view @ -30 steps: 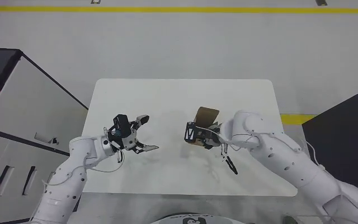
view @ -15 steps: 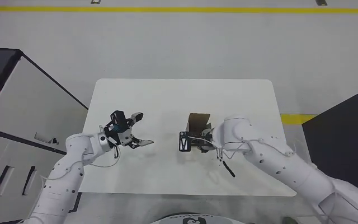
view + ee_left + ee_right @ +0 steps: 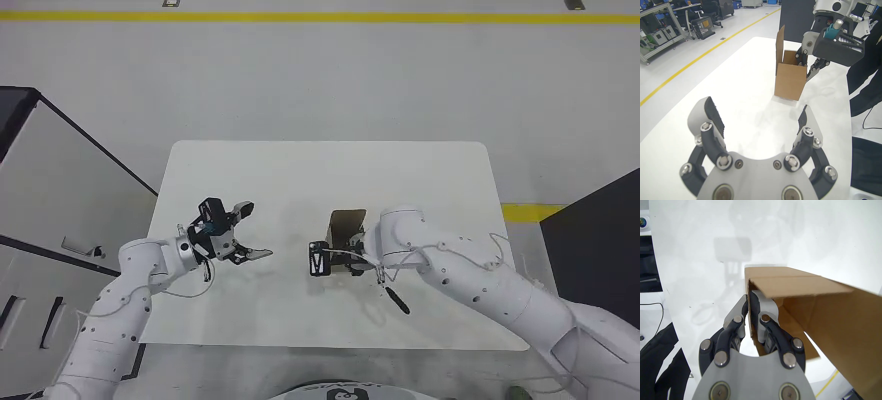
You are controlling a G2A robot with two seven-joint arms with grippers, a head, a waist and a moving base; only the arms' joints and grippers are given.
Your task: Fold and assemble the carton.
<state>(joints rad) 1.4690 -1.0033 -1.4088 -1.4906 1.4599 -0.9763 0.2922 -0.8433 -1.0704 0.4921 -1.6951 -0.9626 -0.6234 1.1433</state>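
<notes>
Near the middle of the table, a little toward its right edge, the carton stands upright with its top open and 1 tall flap raised on the side toward the far edge. I cannot tell whether its base touches the table. The right tool is pinched on 1 wall near a corner, 1 finger inside and 1 outside. The left tool is spread wide and holds nothing, above the table toward the left edge, well apart from the carton and facing it.

The step looks like steadying the carton for a flap fold. The right grip should be firm but not crush the wall. The left tool should meet the flap on its outer face, close to the crease, and push it squarely inward so the carton does not twist.
</notes>
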